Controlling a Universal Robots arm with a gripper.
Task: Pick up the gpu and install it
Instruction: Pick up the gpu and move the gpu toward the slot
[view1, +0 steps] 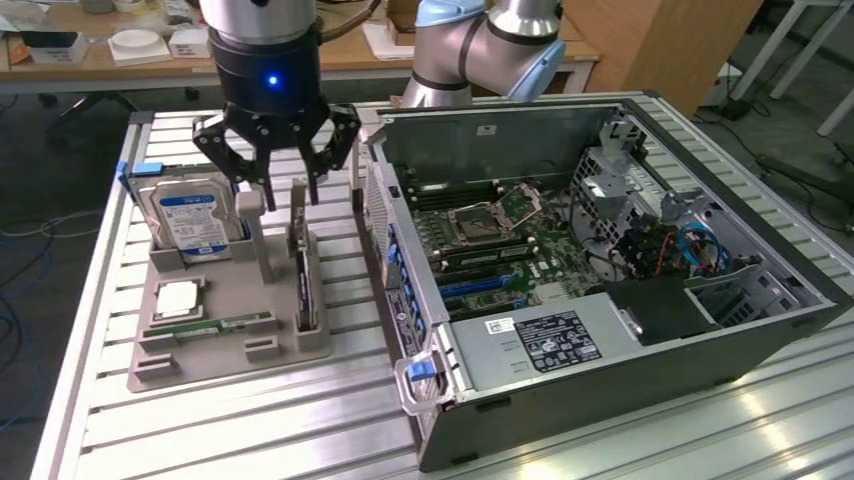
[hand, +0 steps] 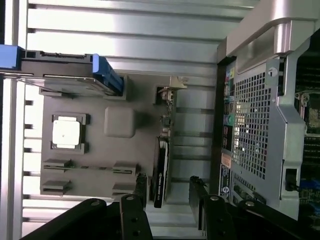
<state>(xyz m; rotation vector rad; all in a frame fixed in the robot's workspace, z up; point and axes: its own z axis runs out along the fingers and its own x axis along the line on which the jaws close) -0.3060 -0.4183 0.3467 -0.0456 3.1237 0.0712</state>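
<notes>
Gripper (view1: 295, 190) wide above gpu (view1: 306, 290) — slatted metal table (view1: 267, 425)

Silver arm (view1: 260, 18), pale-blue joint caps (view1: 534, 55), black wrist (view1: 300, 70) with blue light (view1: 274, 80), black linkage tool (view1: 296, 195).

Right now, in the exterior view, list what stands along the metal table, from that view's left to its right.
Blue-labelled hard drive → gpu, standing on edge in the grey tray → open computer case.
</notes>
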